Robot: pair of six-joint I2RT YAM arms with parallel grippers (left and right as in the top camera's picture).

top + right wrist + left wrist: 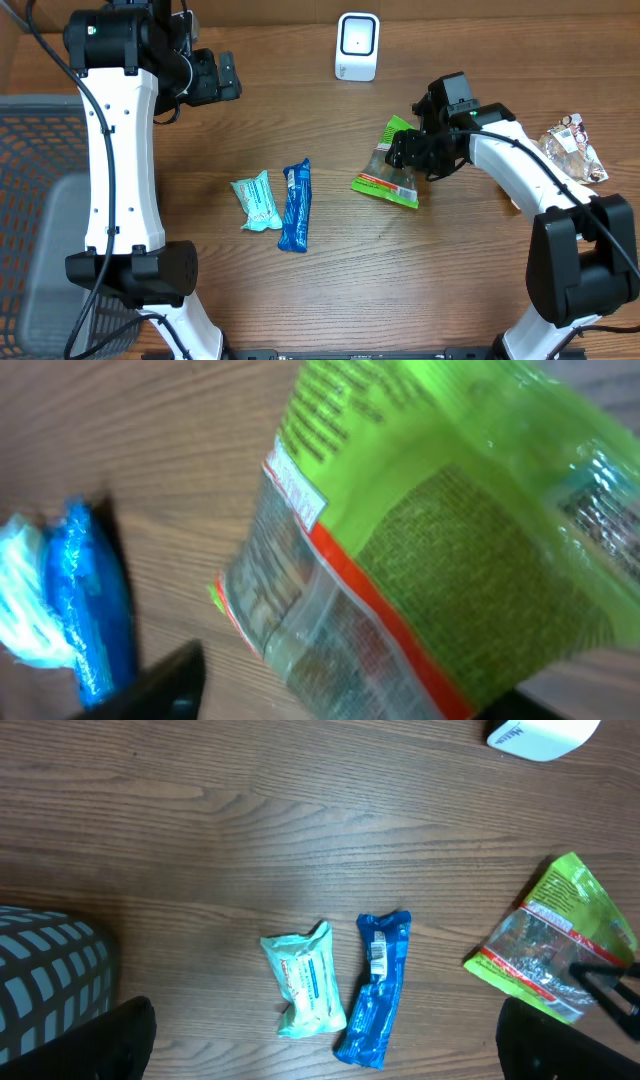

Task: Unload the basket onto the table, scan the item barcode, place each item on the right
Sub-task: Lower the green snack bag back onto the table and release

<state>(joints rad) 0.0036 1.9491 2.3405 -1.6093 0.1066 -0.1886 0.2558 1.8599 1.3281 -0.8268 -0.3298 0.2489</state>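
Nearest our base, a teal packet and a blue packet lie flat, side by side and nearly touching. The blue one shows a small white label face up. We take them for items waiting their turn, set within either arm's reach.

A little farther, to our right, lies the green bag, which we judge to be the item whose turn it is. It sits on the wood with its clear window and red stripe toward us. Our right gripper hangs over its far right corner. In the right wrist view the bag fills the frame, blurred, with a dark finger at each lower corner. The jaws do not pinch the bag but stand off it.

A crumpled snack bag rests at the right edge, well apart.

Farther off, our left gripper hovers empty with jaws spread wide, parked out of the way. At the far edge the white scanner lies with its window facing up, so that a barcode can be held over it. The bag is well short of it.

The table is brown wood grain, matte and bare between the items. A grey mesh basket sits off its left side.
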